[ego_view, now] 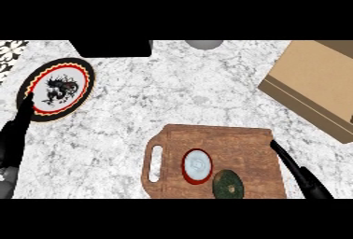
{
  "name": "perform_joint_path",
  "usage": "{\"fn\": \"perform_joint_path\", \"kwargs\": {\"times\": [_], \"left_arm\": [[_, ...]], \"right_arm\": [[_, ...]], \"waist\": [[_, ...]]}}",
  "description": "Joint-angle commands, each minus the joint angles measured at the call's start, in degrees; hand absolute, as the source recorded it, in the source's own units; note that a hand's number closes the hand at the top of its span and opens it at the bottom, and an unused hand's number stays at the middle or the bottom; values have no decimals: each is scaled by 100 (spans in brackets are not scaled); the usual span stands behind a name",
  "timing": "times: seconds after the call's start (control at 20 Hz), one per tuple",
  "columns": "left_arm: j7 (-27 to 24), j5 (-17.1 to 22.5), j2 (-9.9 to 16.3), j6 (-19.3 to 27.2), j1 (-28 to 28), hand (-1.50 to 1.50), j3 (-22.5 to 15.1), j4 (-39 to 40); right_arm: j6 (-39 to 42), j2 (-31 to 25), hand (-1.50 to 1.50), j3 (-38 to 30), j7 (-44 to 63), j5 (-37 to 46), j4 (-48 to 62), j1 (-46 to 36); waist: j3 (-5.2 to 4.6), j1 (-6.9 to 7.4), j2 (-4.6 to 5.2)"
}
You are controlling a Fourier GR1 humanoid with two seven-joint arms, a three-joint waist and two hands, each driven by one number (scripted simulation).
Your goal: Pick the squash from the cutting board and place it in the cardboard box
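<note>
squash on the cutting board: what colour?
Dark green squash, faint lighter mottling; head view.

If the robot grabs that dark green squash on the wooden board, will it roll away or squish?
The squash looks round, so a nudge would probably make it roll across the cutting board. Its dark skin looks hard and smooth, so it likely won't squish but might slip. The right hand rests closed beside it.

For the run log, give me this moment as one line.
squash: on cutting board | right hand: closed, beside board | left hand: open, resting | cardboard box: no squash
</note>
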Motion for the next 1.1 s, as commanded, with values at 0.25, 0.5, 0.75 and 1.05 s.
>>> {"fn": "perform_joint_path", "kwargs": {"times": [0.25,0.5,0.75,1.05], "left_arm": [[-107,-178,-189,-71,-140,0,-31,297],[7,-181,-160,-85,-57,0,76,156],[-97,-341,-274,-131,-192,0,48,255],[-21,-383,-288,-243,147,0,296,-79]], "right_arm": [[-201,-1244,-150,101,1485,1708,-586,-469],[645,-1995,-150,219,2719,1996,-1580,-524],[1565,-1481,-150,771,4323,2465,-1750,-1501],[2305,-765,-150,1010,5314,2839,-1858,-1850]], "waist": [[-20,67,13],[-18,66,-7],[-13,146,20],[-3,137,4]]}}
